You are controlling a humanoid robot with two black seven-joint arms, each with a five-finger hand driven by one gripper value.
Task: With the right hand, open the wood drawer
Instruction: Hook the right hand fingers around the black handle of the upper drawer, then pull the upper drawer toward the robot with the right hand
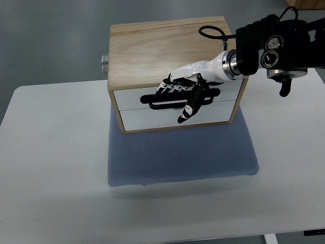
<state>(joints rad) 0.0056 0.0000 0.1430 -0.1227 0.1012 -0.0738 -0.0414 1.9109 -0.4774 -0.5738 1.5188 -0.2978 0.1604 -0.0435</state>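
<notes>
One right hand has its fingers hooked into the wood drawer handle slot.

A flat, square blue fabric cushion with a finely dotted weave is laid on a white rectangular table with rounded corners. The cushion is set near the middle of the tabletop, its front and side margins left uncovered, and its rear part is hidden. The table's far edge is seen against a grey floor. A small strip of brown, cardboard-like material is glimpsed at the upper right corner.
</notes>
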